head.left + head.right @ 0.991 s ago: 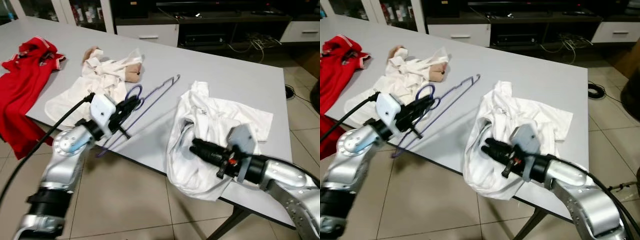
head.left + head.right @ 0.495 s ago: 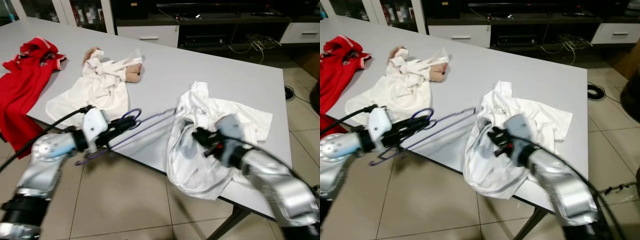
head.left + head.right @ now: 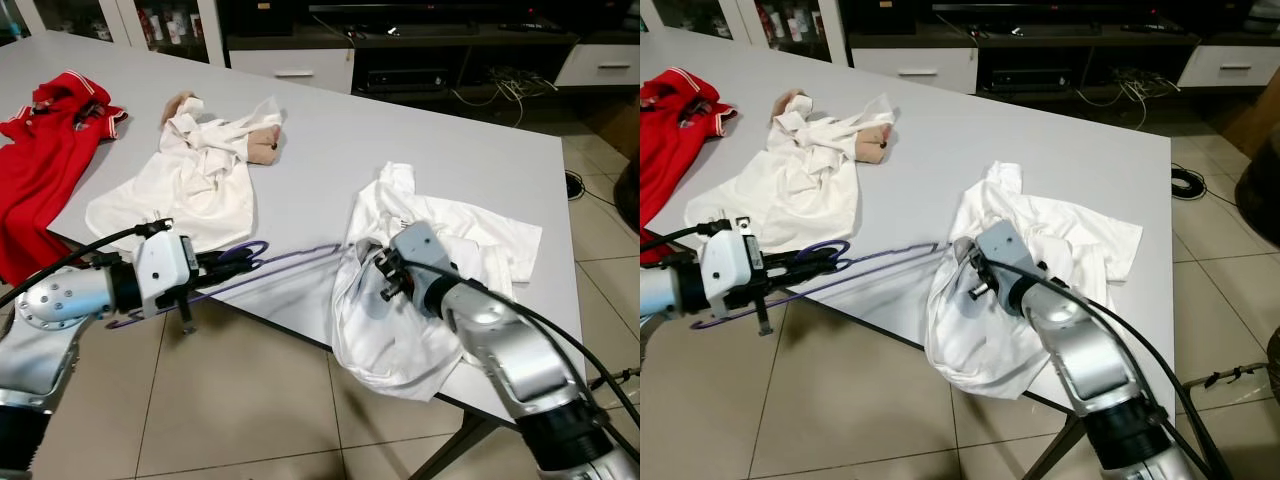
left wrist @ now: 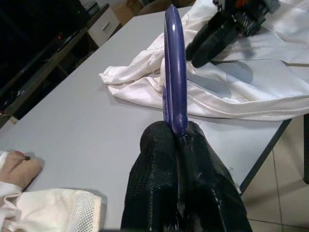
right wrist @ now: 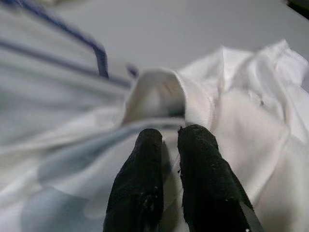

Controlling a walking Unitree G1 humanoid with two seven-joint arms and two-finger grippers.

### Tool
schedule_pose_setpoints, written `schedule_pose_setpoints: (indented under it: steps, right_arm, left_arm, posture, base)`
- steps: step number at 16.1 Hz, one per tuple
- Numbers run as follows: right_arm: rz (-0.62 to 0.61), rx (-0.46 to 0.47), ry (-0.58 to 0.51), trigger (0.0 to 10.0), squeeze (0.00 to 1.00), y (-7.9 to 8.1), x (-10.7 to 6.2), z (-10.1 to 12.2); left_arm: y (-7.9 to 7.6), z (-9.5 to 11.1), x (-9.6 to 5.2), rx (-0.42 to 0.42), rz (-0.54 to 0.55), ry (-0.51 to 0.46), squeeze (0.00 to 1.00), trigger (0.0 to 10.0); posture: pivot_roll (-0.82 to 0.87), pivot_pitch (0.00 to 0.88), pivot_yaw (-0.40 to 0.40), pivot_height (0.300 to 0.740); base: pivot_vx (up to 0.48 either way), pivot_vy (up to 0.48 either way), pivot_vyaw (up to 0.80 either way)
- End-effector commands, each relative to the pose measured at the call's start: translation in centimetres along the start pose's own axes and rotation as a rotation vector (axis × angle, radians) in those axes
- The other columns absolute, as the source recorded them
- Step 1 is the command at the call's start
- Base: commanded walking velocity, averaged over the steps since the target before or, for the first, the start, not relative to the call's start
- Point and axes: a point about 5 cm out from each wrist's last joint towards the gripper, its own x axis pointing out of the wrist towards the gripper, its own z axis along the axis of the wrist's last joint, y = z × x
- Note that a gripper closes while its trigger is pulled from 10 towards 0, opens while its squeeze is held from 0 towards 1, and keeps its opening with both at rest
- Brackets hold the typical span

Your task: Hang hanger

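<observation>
Lowered thin purple wire hanger (image 3: 290,262), left gripper (image 3: 232,268) clamped; crumpled white shirt (image 3: 420,290)

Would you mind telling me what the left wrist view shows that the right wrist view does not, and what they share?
The left wrist view alone shows the left gripper shut on the purple hanger, a second white garment in the near corner, and the right gripper seen from outside. The right wrist view alone shows the right gripper's own fingers close together, held just above the white shirt. Both show that shirt, the hanger and the grey table.
</observation>
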Motion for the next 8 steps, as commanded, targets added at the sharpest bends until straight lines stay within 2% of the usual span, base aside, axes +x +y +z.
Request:
schedule_pose_setpoints:
  steps: [1, 4, 5, 6, 7, 8]
  right_arm:
    - [-0.088, -0.022, 0.036, 10.0, 0.00, -0.81, 0.44, -0.19]
    - [-0.142, 0.009, 0.032, 10.0, 0.00, -1.53, 0.73, 0.02]
    - [-0.141, 0.015, 0.035, 10.0, 0.30, -1.52, 0.84, 0.04]
    - [-0.141, 0.014, 0.036, 10.0, 0.30, -1.50, 0.88, 0.03]
    - [-0.146, 0.016, 0.038, 10.0, 0.89, -1.47, 0.99, 0.00]
    - [-0.179, 0.020, 0.029, 10.0, 1.00, -1.68, 0.92, 0.09]
  left_arm:
    - [0.45, 0.73, -0.64, 0.034, 0.005, 0.005, 0.00, 10.0]
    - [0.57, 1.01, -1.03, 0.046, 0.002, 0.017, 0.00, 10.0]
    - [0.65, 1.14, -1.07, 0.052, 0.001, 0.019, 0.00, 10.0]
    - [0.69, 1.18, -1.07, 0.054, 0.001, 0.020, 0.00, 10.0]
    - [0.78, 1.28, -0.99, 0.058, 0.004, 0.018, 0.00, 10.0]
    - [0.75, 1.45, -0.80, 0.060, 0.006, 0.014, 0.00, 10.0]
  posture:
    - [0.03, 0.080, -0.020, 0.740]
    - [0.04, 0.079, -0.019, 0.740]
    - [0.04, 0.076, -0.018, 0.740]
    - [0.04, 0.076, -0.018, 0.740]
    - [0.04, 0.075, -0.018, 0.740]
    - [0.03, 0.073, -0.016, 0.740]
  base:
    - [0.000, 0.000, 0.00]
    - [0.000, 0.000, 0.00]
    - [0.000, 0.000, 0.00]
    - [0.000, 0.000, 0.00]
    - [0.000, 0.000, 0.00]
    - [0.000, 0.000, 0.00]
